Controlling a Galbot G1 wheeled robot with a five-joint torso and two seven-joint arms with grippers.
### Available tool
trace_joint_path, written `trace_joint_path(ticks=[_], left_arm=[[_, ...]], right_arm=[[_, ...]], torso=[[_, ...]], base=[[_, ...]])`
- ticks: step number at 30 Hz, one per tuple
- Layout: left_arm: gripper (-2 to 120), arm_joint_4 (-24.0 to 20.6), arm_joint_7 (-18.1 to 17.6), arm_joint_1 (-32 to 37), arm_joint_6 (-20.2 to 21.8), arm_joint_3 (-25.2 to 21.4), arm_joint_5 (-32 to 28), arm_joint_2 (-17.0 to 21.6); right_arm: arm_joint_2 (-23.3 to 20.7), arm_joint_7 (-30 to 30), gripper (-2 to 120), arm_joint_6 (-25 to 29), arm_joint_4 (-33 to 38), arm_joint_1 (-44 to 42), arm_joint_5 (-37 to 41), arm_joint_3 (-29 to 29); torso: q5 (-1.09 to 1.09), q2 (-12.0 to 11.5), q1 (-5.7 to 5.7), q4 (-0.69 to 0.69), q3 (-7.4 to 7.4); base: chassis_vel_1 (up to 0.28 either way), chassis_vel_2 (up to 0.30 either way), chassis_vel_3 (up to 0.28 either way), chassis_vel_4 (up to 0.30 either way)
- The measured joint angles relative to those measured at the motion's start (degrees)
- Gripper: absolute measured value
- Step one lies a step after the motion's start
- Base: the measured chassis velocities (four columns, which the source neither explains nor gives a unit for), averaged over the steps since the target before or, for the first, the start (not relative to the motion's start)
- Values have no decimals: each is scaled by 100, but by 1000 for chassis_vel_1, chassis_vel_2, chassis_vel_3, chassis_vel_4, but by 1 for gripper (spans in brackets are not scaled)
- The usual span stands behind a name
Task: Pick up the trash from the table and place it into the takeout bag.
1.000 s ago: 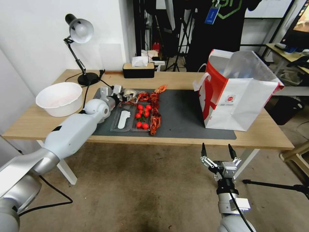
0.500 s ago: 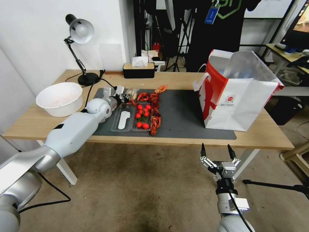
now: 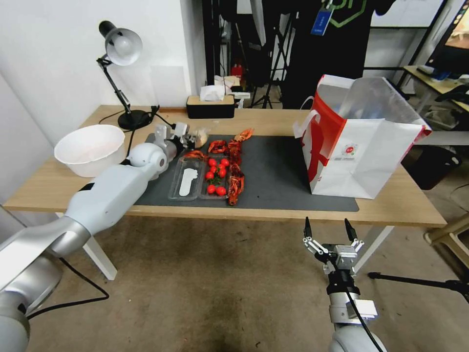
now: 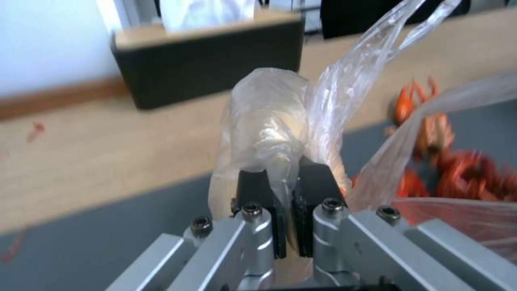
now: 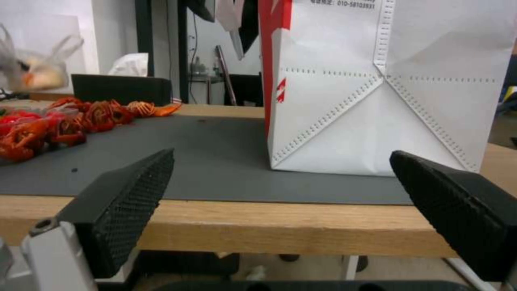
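The left gripper point(image 4: 282, 226) has its jaws pressed together on a clear plastic wad point(image 4: 274, 121), pinching the crumpled film so it hangs free above the table point(image 3: 273, 122), far from the takeout bag point(image 3: 364, 142). The right gripper point(image 3: 329, 232) waits wide apart in front of the table edge.

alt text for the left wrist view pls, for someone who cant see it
The left gripper is shut on a crumpled clear plastic bag, holding it above the dark grey mat of the table. A black tissue box stands behind, and blurred red crayfish lie to one side.
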Motion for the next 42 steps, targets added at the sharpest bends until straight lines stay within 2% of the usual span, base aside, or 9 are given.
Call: trace_joint_path(ticks=[6, 8, 10, 11, 12, 16, 23, 32, 42], left_arm=[[2, -562, -81, -209, -78, -90, -223, 71], [2, -986, -169, -396, -75, -41, -428, 66], [2, -986, -169, -396, -75, -41, -428, 66], [2, -1175, -209, -495, -72, 17, -514, 48], [2, -1672, -335, -845, -46, 288, -797, -108], [2, -1915, -428, -1253, 23, 604, -1051, -425], [1, -1889, -549, -1636, 51, 962, -1174, -1001], [1, -1340, -606, -2017, 66, 1236, -1176, -2031], [1, -789, -591, -2117, 66, 1718, -1111, -2548]], right_arm=[[1, -1, 100, -4, 0, 6, -13, -12], [6, -2, 100, -10, 0, 13, -25, -23], [6, -2, 100, -10, 0, 13, -25, -23], [10, -2, 100, -12, 0, 17, -31, -31], [27, -3, 100, -17, 1, 20, -46, -36], [37, -2, 100, -16, 6, -3, -48, -27], [68, 0, 100, 4, 6, -30, -48, 5], [114, 4, 100, 7, -14, -24, -51, 15], [137, 7, 100, 9, -25, -18, -64, 16]], torso=[[0, 0, 0, 1, -1], [2, 0, 0, 0, -1], [2, 0, 0, 0, -1], [3, 0, 0, 0, -1], [1, 0, 0, -1, -1], [2, 0, 0, -1, -1], [2, 0, 0, 0, -1], [2, 0, 0, -1, -1], [1, 0, 0, 0, -1]], base=[[0, 0, 0, 0], [0, 0, 0, 0], [0, 0, 0, 0], [0, 0, 0, 0], [0, 0, 0, 0], [0, 0, 0, 0], [0, 0, 0, 0], [0, 0, 0, 0], [0, 0, 0, 0]])
